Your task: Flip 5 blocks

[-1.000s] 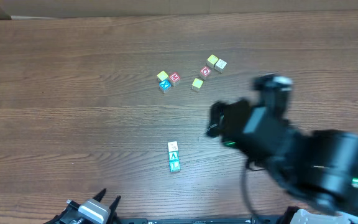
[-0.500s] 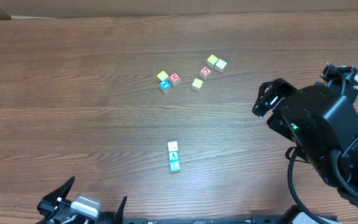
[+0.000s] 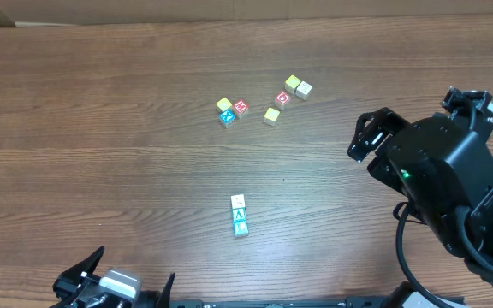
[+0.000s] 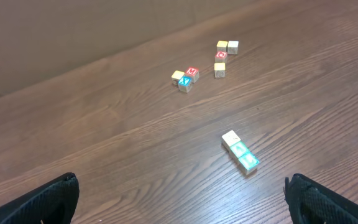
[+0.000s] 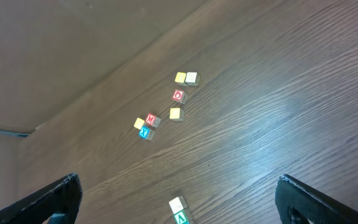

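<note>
At the near left edge of the table, the left hand is seen with its two dark, blunt fingers spread wide and nothing held between them. The table is surfaced in brown wood grain, with long streaks running across it and a pale sheen in the right wrist view.

Further right, near the front middle, three of the blocks are laid touching in a short straight line. A cream-faced cube sits at the far end, and two teal-green cubes lie nearer the front edge (letters are printed on them, too small to be read).

Well beyond these, a yellow cube, a blue cube and a red cube are clustered together. To their right are found a lone yellow block, a red-framed block and a yellow-and-cream pair set side by side. All are small, square-edged wooden cubes.

At the right, the right hand is carried on a bulky, smooth black arm, its fingers likewise set wide apart and empty.
</note>
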`<action>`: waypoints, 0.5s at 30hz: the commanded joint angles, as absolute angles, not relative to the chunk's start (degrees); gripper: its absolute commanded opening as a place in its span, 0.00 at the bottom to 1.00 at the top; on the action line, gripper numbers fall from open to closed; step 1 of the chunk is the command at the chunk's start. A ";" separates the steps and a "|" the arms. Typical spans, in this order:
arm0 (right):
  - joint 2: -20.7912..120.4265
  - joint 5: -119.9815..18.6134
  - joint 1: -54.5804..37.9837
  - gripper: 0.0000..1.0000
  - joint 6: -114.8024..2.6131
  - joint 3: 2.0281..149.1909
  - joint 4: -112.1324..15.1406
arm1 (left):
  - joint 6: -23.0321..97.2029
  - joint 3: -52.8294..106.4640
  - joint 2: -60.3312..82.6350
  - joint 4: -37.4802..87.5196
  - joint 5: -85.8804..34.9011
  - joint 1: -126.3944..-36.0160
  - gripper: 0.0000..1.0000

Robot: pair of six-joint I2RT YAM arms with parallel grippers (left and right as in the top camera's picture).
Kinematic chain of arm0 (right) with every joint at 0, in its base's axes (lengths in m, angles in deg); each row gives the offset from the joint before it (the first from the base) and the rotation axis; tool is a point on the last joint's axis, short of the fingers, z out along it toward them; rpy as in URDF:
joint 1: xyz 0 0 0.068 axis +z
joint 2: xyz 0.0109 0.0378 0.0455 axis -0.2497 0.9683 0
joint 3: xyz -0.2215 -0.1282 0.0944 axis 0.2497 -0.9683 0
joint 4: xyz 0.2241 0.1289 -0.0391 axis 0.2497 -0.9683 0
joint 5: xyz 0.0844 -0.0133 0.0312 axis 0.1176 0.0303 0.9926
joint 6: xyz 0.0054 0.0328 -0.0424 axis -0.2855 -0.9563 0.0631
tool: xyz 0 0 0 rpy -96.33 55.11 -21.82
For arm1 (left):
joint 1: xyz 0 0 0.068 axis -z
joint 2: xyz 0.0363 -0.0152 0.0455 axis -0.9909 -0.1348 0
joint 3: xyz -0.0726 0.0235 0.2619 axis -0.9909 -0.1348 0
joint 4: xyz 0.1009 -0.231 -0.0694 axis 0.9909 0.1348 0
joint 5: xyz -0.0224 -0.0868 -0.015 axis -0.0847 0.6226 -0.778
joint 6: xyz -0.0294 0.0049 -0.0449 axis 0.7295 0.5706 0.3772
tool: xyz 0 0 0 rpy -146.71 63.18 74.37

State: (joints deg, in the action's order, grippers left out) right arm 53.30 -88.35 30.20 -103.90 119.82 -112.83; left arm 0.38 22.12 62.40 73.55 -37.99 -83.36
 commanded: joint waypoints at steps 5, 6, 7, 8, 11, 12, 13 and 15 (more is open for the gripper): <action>53.22 -89.53 30.03 1.00 -103.68 121.06 -112.74 | -0.24 22.77 62.24 73.55 -38.28 -82.96 1.00; 53.22 -89.53 30.03 1.00 -103.68 121.06 -112.74 | -0.24 22.77 62.24 73.55 -38.28 -82.96 1.00; 53.22 -89.53 30.03 1.00 -103.68 121.06 -112.74 | -0.24 22.77 62.24 73.55 -38.28 -82.96 1.00; 53.22 -89.53 30.03 1.00 -103.68 121.06 -112.74 | -0.24 22.77 62.24 73.55 -38.28 -82.96 1.00; 53.22 -89.53 30.03 1.00 -103.68 121.06 -112.74 | -0.24 22.77 62.24 73.57 -38.28 -82.96 1.00; 53.22 -89.53 30.03 1.00 -103.68 121.06 -112.74 | -0.24 22.77 62.24 73.57 -38.28 -82.96 1.00; 53.22 -89.53 30.03 1.00 -103.68 121.06 -112.74 | -0.24 22.77 62.22 73.55 -38.28 -82.96 1.00; 53.22 -89.53 30.03 1.00 -103.68 121.06 -112.74 | -0.24 22.77 62.24 73.57 -38.28 -82.96 1.00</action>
